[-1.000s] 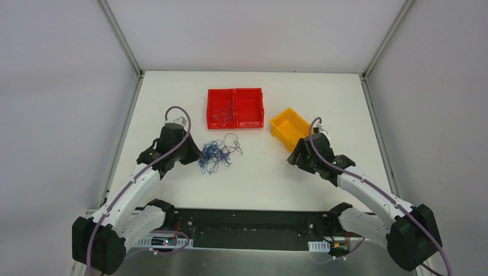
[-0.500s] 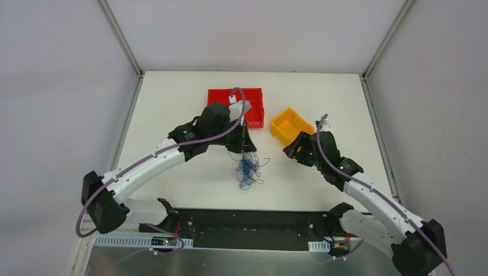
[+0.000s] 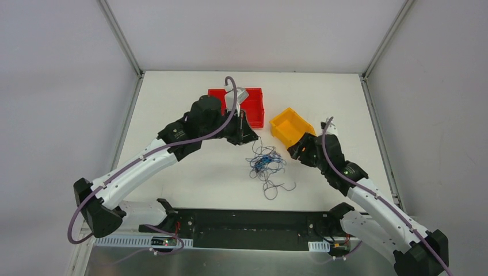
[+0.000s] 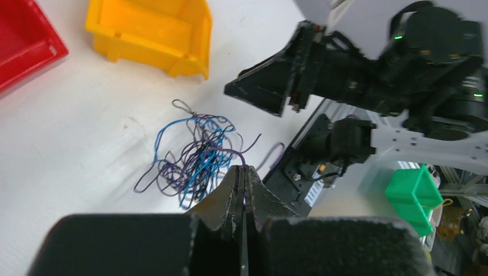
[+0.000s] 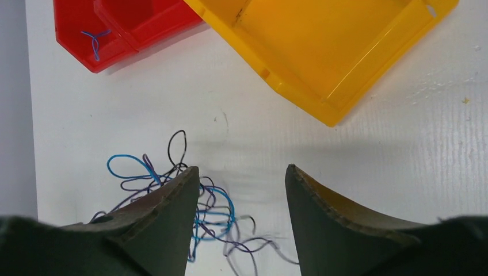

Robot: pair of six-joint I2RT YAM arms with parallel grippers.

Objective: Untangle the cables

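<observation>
The cables [image 3: 265, 164] are a loose tangle of thin blue, purple and dark wires on the white table, between the two arms. My left gripper [image 3: 251, 138] hangs just above and behind the tangle, shut on one purple cable [image 4: 233, 153] that runs down into the bundle [image 4: 195, 160]. My right gripper [image 3: 294, 150] is open just right of the tangle, with nothing between its fingers. In the right wrist view the cables [image 5: 216, 210] lie under and beside the gripper's [image 5: 241, 168] left finger.
A red two-compartment bin [image 3: 254, 109] stands behind the left arm, with a blue cable piece [image 5: 94, 40] in one compartment. An empty yellow bin [image 3: 290, 127] sits tilted right behind the right gripper. Black frame rails run along the table's near edge.
The left arm swung from the left side to the middle, pulling the tangle right, toward the right gripper. The bundle has spread out. The right arm rose slightly.
</observation>
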